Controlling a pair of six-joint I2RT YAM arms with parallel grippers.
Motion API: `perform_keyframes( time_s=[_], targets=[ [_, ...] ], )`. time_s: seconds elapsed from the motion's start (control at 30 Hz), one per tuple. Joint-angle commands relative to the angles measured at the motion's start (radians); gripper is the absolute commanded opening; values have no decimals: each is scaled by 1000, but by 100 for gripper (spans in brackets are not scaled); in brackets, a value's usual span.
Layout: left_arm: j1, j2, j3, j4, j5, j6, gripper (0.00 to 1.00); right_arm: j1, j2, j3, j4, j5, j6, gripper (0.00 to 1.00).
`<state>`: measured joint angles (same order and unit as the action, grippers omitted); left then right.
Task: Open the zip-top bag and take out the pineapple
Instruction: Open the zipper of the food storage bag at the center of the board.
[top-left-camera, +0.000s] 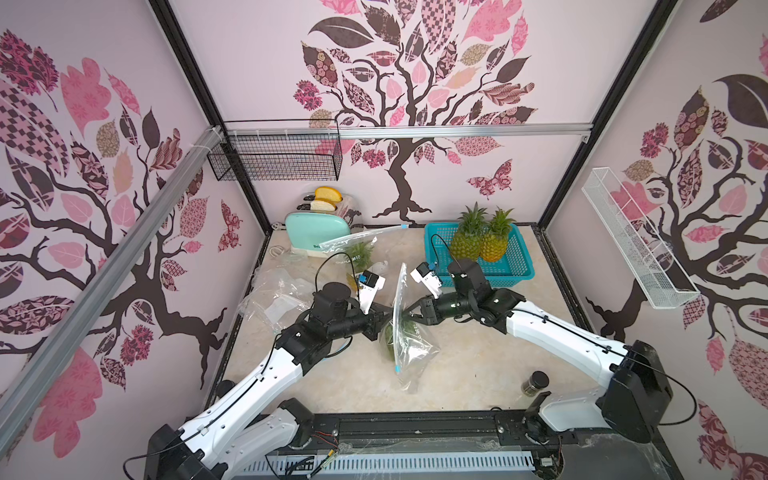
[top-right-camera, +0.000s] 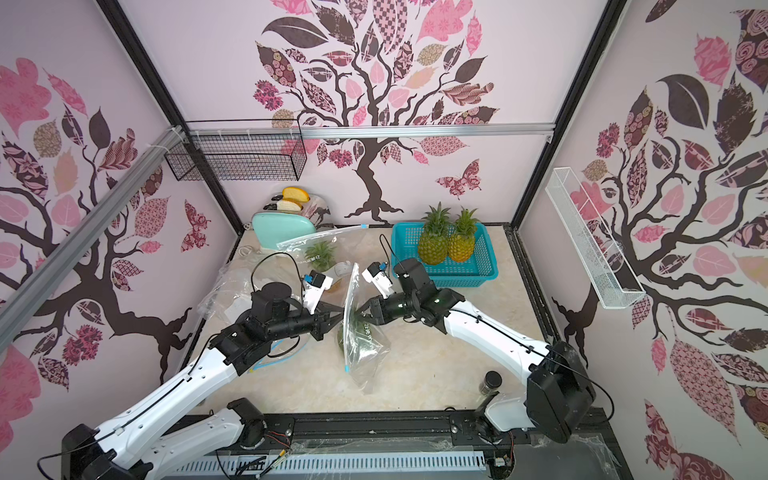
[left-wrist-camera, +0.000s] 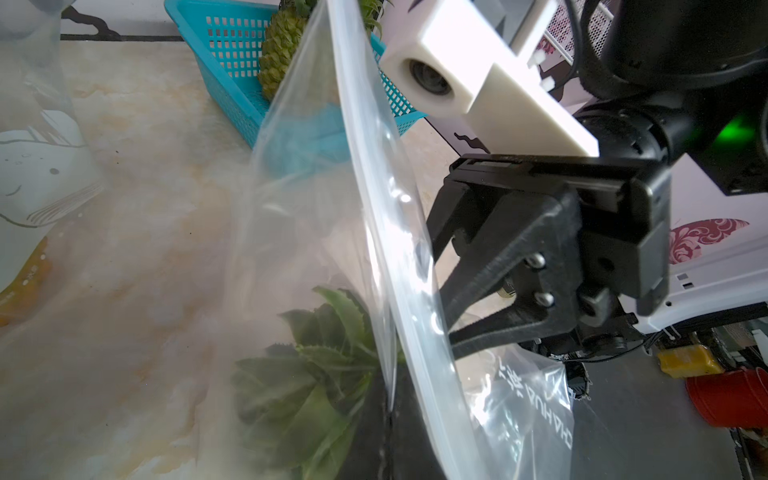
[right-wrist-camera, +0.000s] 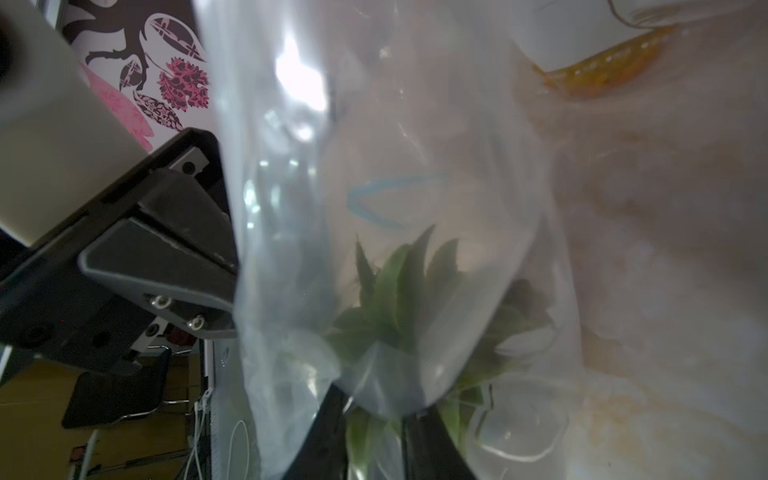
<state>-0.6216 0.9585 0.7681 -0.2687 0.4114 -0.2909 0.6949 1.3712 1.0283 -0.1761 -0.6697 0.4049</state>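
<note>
The left claw (top-left-camera: 385, 311) is pressed together on one wall of the zip-top bag (top-left-camera: 411, 347), close to its zip strip (top-left-camera: 401, 286). The right claw (top-left-camera: 409, 311) meets it from the opposite side, and its fingers appear to pinch the facing wall. The bag is held up between them with its lower end on the tabletop (top-left-camera: 478, 374). The pineapple (top-left-camera: 390, 337) is inside, its green crown showing through the film. I cannot tell whether the seal has parted. The step in hand looks to be opening the mouth. Next, I judge, the claws must draw straight apart, evenly, without the slick film slipping. Then one must let go and reach in for the crown.
</note>
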Motion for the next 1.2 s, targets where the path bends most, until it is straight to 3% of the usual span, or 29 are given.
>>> perform_keyframes(
  time_s=[0.0,0.13,0.43,0.93,1.03,1.17],
  targets=[
    [-6,-22,10,0,-7,20,0,7,-42,23,34,40,6,5],
    [3,-76,19,-93,-97,68,0,-18,-117,2,-15,76,-16,1],
    [36,-149,25,-209,-182,129,0,-201,-253,-104,-66,40,-26,0],
    [40,-148,50,-218,-259,157,0,-277,-316,-131,-125,18,-95,0],
    [40,-152,31,-179,-240,134,0,-281,-313,-140,-123,-19,-96,2],
    [40,-128,-25,-17,-112,51,0,-281,-289,-150,-90,-74,-80,9]
  ],
)
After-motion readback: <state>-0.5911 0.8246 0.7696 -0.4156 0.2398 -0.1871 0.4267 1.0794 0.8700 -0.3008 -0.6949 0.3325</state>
